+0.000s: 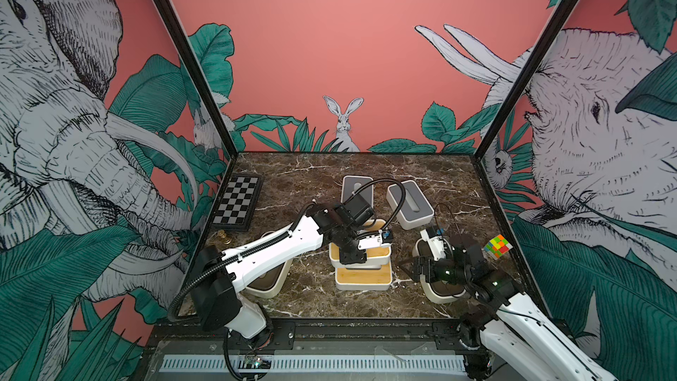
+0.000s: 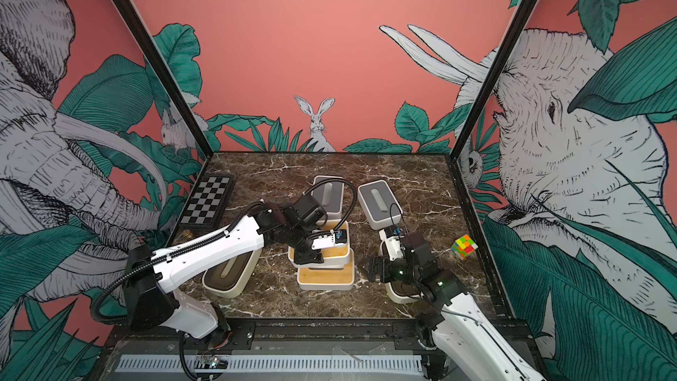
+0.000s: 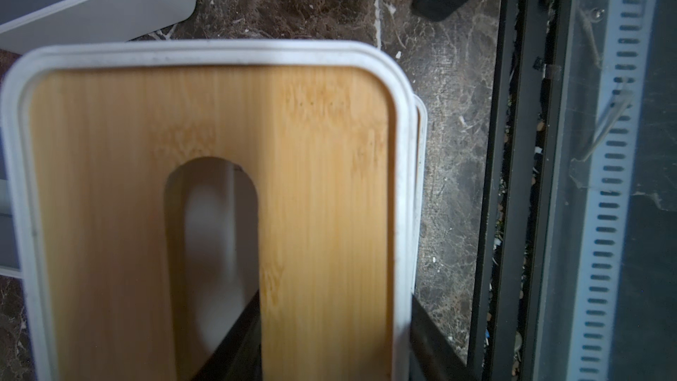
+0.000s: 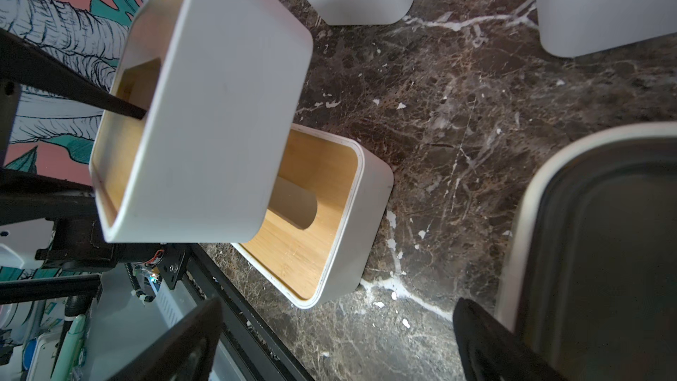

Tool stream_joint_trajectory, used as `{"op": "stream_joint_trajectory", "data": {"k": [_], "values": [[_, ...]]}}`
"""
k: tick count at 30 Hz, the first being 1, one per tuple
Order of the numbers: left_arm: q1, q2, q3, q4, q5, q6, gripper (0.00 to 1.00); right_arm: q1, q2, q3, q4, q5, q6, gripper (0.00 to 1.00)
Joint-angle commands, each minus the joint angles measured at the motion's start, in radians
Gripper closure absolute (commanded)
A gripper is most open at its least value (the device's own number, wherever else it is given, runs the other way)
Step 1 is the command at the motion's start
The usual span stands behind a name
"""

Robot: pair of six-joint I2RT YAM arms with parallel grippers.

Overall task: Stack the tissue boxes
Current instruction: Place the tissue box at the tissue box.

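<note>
Aloft, bamboo box (image 3: 322, 196) in grip of left tool (image 3: 335, 293), long axis side-to-side; right tool (image 4: 339, 304) wide open

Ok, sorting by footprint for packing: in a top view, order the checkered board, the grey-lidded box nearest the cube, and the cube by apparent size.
1. checkered board and grey-lidded box: look about alike, so unranked.
2. multicoloured cube: clearly smallest.

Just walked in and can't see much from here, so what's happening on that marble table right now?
The left gripper pinches one bamboo-lidded tissue box, one finger in its slot. It holds the box tilted in the air above the second bamboo-lidded box, which lies on the table. The right gripper hangs open near a dark-lidded box. The grey boxes sit unstacked at the back.
</note>
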Motion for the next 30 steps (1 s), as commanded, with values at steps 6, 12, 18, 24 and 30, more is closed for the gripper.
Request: {"op": "stream_joint_trajectory", "data": {"k": [6,12,18,24,30], "values": [[-0.058,-0.002,-0.002,0.032,-0.027,-0.014,0.60,-0.003,-0.057,-0.019,-0.078,-0.059,-0.014,0.02],[-0.095,0.022,-0.001,0.020,-0.050,-0.024,0.60,-0.002,-0.129,-0.038,-0.107,-0.058,-0.004,0.02],[-0.118,0.027,-0.014,0.046,-0.050,-0.043,0.60,-0.002,-0.131,-0.041,-0.111,-0.063,-0.002,0.02],[-0.145,0.036,-0.028,0.047,-0.077,-0.058,0.60,-0.003,-0.126,-0.043,-0.108,-0.065,-0.005,0.02],[-0.150,0.026,-0.052,0.058,-0.092,-0.079,0.60,-0.003,-0.125,-0.044,-0.109,-0.067,-0.005,0.02]]}}
